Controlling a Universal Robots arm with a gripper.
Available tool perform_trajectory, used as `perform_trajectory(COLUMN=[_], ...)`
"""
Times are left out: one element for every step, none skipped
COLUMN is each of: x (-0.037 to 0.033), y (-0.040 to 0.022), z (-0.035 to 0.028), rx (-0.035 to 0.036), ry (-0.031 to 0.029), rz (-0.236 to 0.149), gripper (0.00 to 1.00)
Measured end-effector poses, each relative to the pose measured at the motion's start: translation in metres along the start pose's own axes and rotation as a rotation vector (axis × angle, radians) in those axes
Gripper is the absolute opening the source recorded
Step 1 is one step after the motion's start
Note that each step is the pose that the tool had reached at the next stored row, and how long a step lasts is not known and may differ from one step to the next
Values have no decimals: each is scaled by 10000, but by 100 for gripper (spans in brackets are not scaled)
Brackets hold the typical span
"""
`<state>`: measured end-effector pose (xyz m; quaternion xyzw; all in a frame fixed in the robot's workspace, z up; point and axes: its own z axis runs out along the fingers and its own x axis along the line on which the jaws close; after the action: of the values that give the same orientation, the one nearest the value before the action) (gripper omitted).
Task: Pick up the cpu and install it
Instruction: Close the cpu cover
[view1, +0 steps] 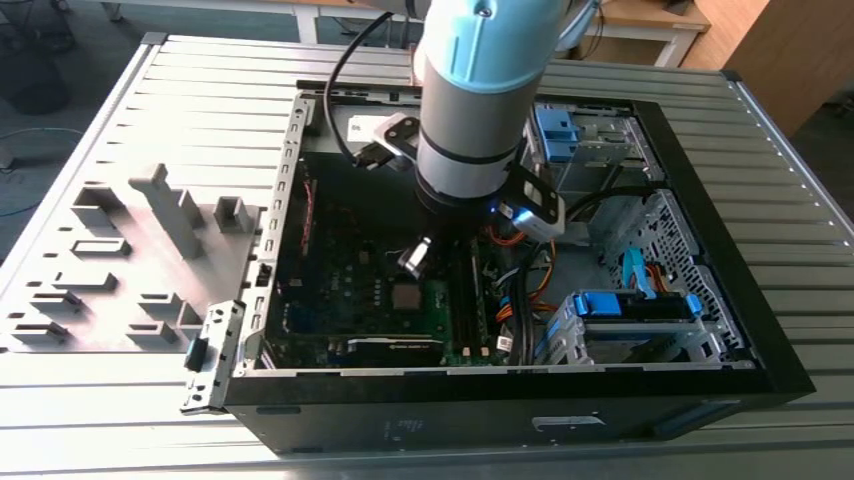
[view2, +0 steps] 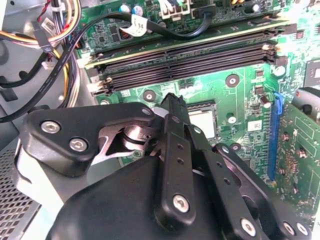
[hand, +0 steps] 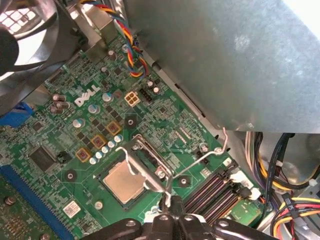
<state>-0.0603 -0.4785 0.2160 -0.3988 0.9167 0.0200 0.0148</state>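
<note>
Seeing fingers (view2: 173, 107) pressed together in the second wrist view, nothing obvious between them, near the cpu (view2: 205, 125). First wrist view: sits flat in the socket (hand: 116, 201), frame (hand: 159, 174) flipped up. Exterior view: all down inside the case (view1: 731, 250). Looks light, thin, stiff, fragile; best gripped by edges, never underneath.

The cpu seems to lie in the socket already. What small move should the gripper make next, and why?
Probably nudge the raised metal frame down over the cpu. In the first wrist view the cpu lies flat in its socket, the frame stands open beside it with the wire lever unlatched, and the gripper hangs close to the frame's edge.
</note>
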Motion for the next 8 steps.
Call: perform_trajectory(x=[3,7,10,14,18,22,27,31], y=[-4,-8,-12,-17,-21,-26,-30,-35], z=[0,0,-1,-1,-1,-1,-2,-2], rx=[-1,-2,-3,-4,-5,-5,-6,-7], ry=[1,1,1,2,2,3,4,3], rz=[-15,-30,-45,-61,-76,-90,-103,-118], gripper=[11,11,11,11,11,11,11,11])
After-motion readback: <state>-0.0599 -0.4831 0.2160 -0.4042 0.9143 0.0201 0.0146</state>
